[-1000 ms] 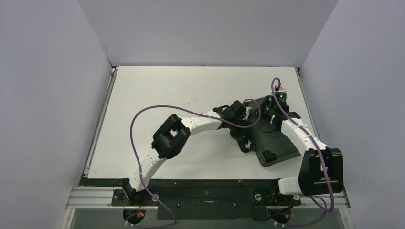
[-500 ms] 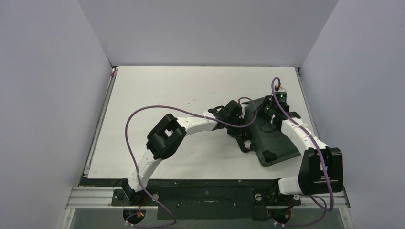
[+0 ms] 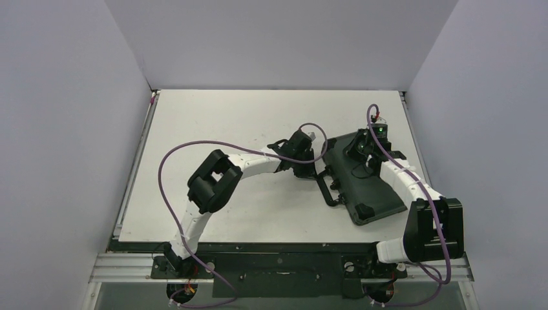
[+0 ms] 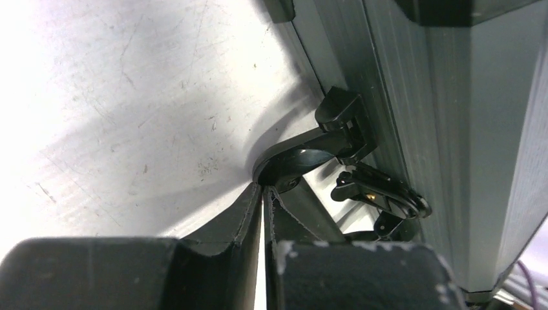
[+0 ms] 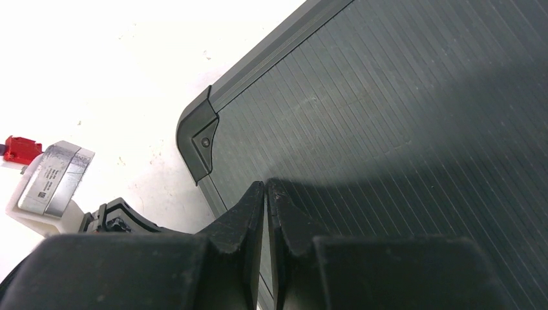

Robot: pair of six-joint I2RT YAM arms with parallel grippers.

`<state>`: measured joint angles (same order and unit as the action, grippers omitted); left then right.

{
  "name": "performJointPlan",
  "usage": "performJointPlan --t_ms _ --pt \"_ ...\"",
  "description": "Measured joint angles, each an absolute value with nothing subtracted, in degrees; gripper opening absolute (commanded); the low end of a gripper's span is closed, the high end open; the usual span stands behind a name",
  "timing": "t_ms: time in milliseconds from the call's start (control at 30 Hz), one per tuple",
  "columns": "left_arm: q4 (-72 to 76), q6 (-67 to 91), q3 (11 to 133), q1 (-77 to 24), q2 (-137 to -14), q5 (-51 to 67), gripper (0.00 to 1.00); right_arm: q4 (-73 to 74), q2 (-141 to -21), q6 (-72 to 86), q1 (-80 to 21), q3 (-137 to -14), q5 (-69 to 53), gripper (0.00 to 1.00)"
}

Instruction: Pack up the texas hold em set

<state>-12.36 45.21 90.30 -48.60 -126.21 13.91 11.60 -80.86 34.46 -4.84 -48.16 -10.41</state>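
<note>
Lying flat with its lid down, the black case is sitting on the table, so the packing is looking nearly finished. Chips, cards and dice are not showing anywhere; presumably the shut lid is hiding them. The left tool is hovering just beside the case's handle, its fingers pinched narrow and gripping nothing. The right tool is hanging over the case's ribbed lid near a corner guard, also narrowed to a slit and empty; whether it is pressing on the lid I cannot tell. What is probably remaining is fastening the latch beside the handle, which is looking loose, though shadow is making that uncertain.
</note>
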Motion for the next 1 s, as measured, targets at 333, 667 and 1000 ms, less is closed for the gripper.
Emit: performJointPlan --t_ms 333,667,1000 --pt "-12.4 47.4 90.3 -49.7 -124.0 13.5 0.11 11.6 -80.9 34.5 -4.8 -48.2 -10.5 0.06" --pt "-9.5 41.6 84.4 -48.9 -115.6 10.7 0.48 11.4 -81.0 34.5 -4.8 -48.2 -10.7 0.06" --pt "-3.2 36.1 75.0 -46.6 -104.0 10.0 0.8 11.4 -80.7 35.8 -4.9 -48.1 -10.0 0.07"
